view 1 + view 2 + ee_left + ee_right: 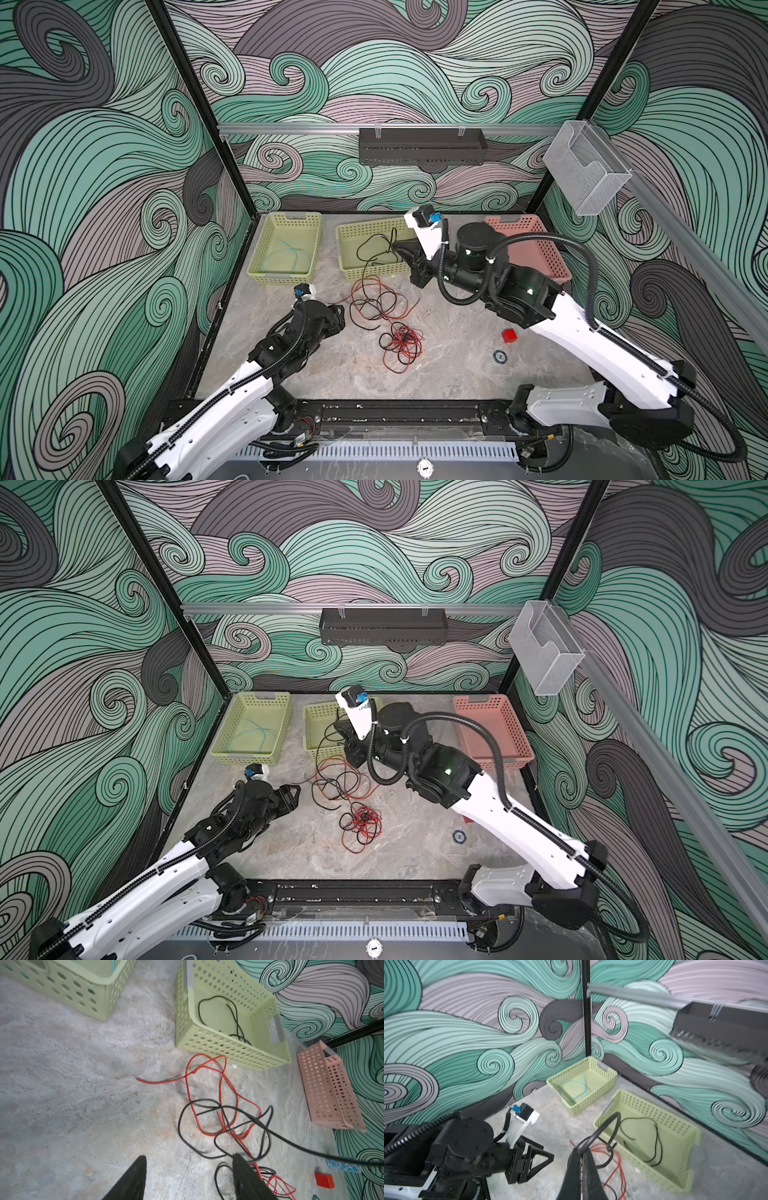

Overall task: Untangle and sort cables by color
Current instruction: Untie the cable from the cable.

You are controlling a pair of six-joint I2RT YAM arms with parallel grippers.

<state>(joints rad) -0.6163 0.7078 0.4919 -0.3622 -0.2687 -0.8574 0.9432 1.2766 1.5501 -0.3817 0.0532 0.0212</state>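
Right gripper point(581, 1150), jaws clenched on black cable point(198, 1007) at middle green basket point(384, 274) | left gripper point(189, 1156), jaws released, empty, beside red-black tangle point(401, 345) on desk point(457, 374)

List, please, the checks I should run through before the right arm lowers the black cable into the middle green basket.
1. Grip: right gripper shut on the thin black cable: ok.
2. Free hand: left gripper open, holding nothing: ok.
3. Untangled: not ok; black cable crosses the thin red cable in a tangle on the grey marbled table.
4. Black cable wholly inside the middle perforated pale-green plastic basket: not ok; part trails out.
5. Sorted teal: thin teal cable lies in the left pale-green basket: ok.
6. Pink perforated plastic basket free for red: ok where visible.
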